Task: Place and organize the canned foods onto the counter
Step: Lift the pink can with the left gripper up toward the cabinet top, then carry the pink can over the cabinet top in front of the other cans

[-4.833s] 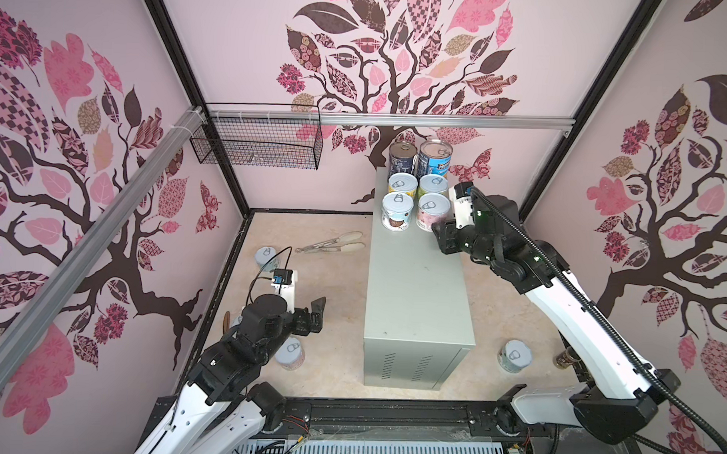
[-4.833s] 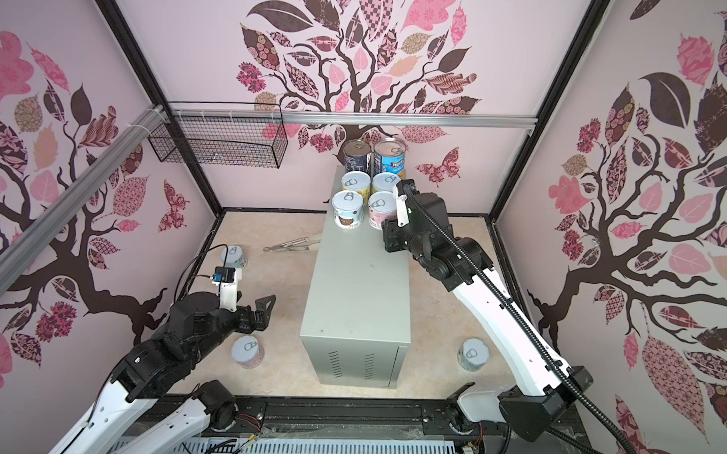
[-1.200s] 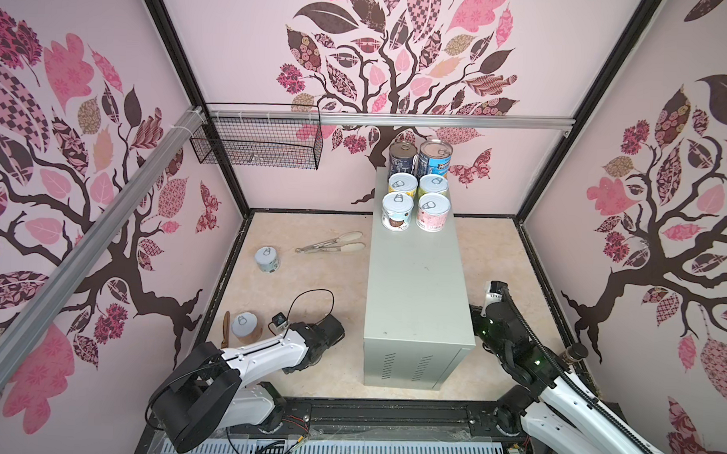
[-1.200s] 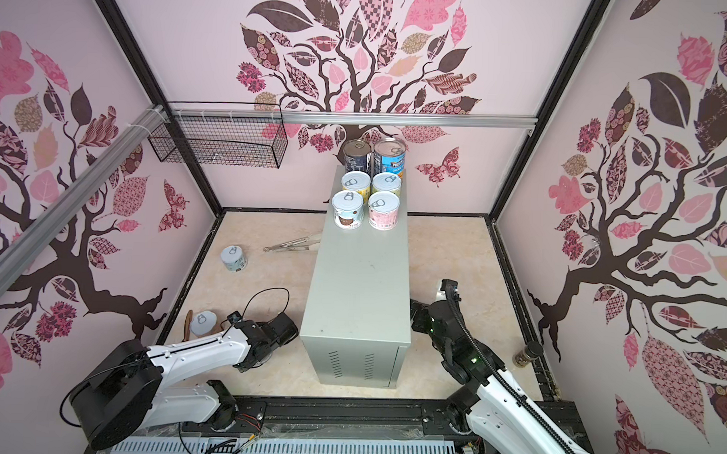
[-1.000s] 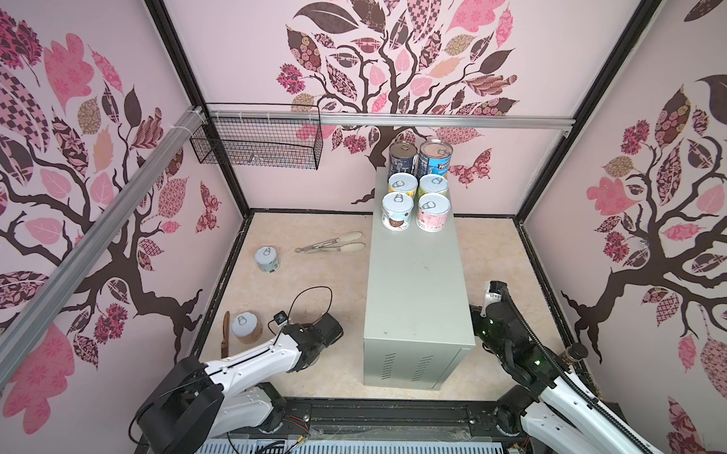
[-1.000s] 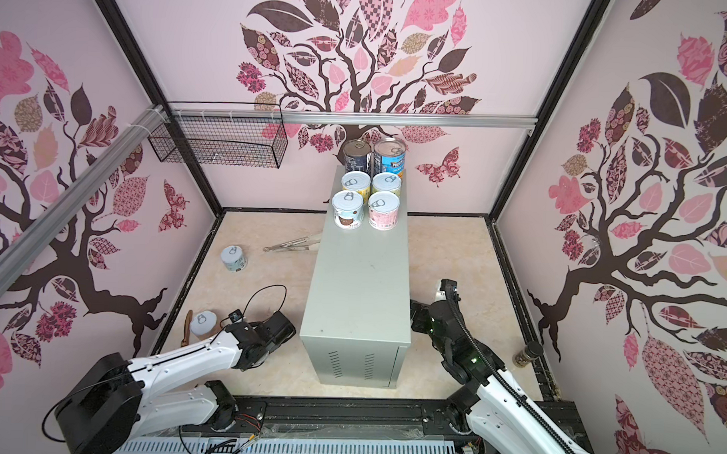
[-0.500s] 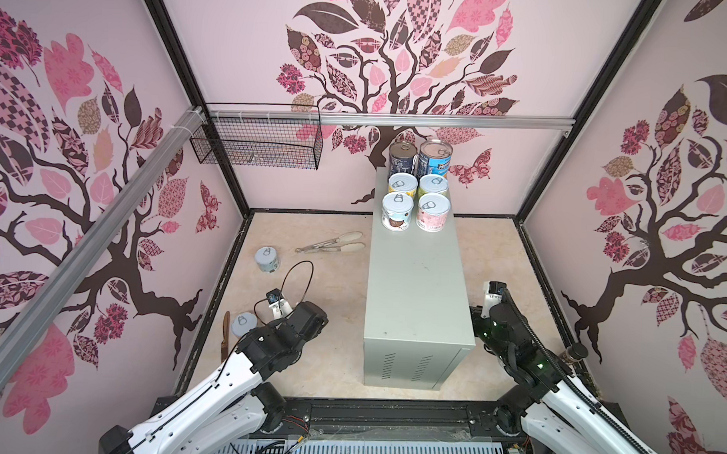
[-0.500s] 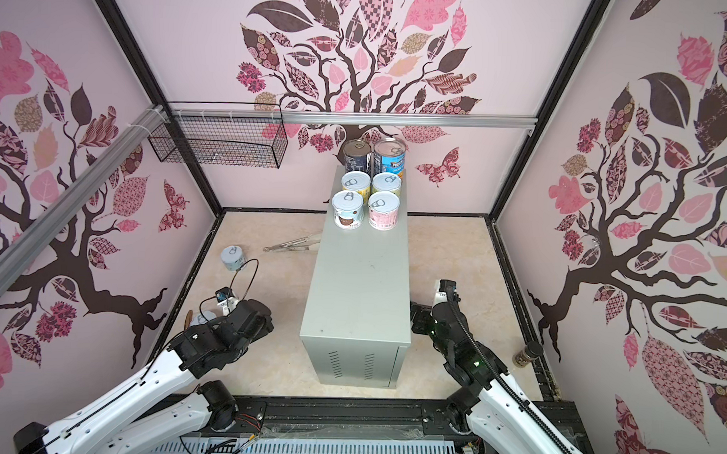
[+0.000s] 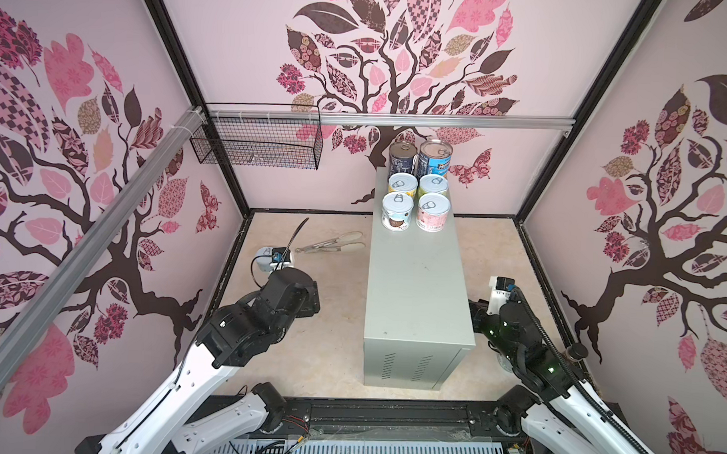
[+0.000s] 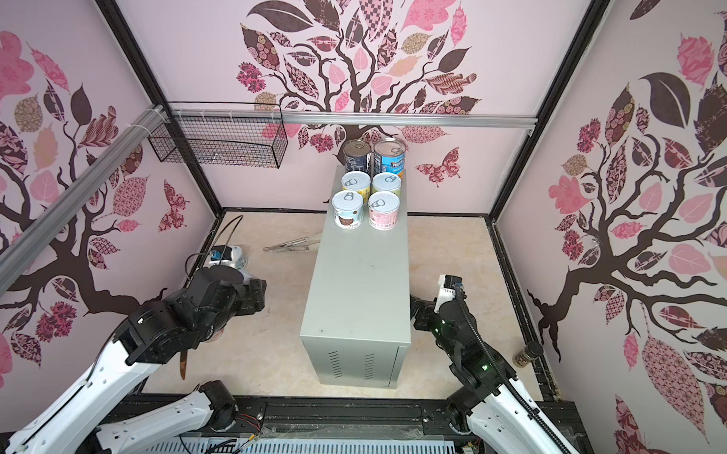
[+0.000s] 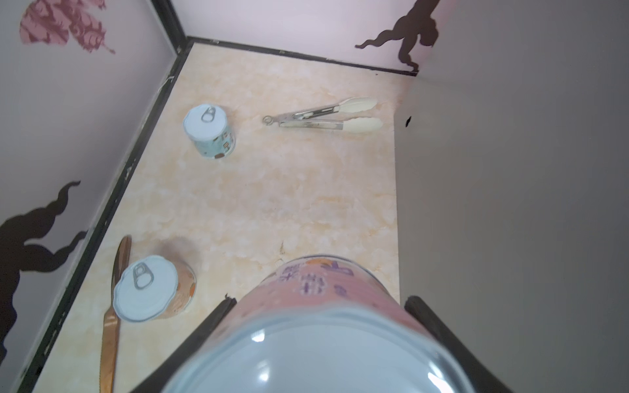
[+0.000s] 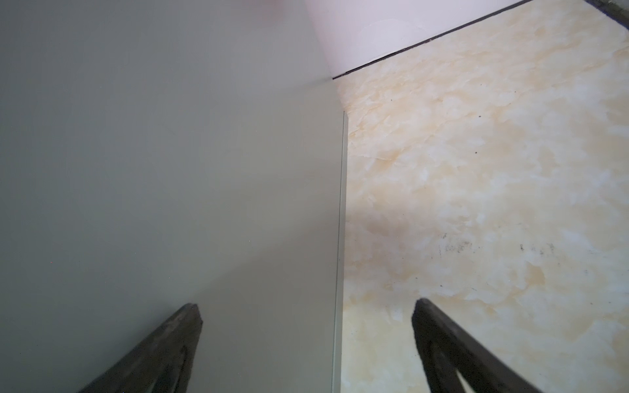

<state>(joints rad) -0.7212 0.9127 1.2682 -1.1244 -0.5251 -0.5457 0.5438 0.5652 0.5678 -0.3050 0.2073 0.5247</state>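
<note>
My left gripper [image 11: 321, 299] is shut on a pink-labelled can [image 11: 326, 289], held above the floor left of the counter [image 9: 413, 288]. In both top views the left arm [image 9: 286, 294] covers that can. Several cans stand in pairs at the counter's far end, two tall ones [image 9: 418, 159] behind short ones [image 9: 416, 205]. A teal can [image 11: 209, 131] and an orange can [image 11: 153, 289] stand on the floor by the left wall. My right gripper [image 12: 306, 304] is open and empty, low beside the counter's right side [image 12: 170, 170].
Metal tongs [image 11: 323, 115] lie on the floor left of the counter. A wooden knife [image 11: 114, 306] lies beside the orange can. A black wire basket [image 9: 256, 143] hangs on the back left rail. A small dark bottle [image 10: 526, 354] stands by the right wall.
My left arm has lifted from the floor near the counter's front and moved farther back with the pink can in its grip. The right arm has hardly moved.
</note>
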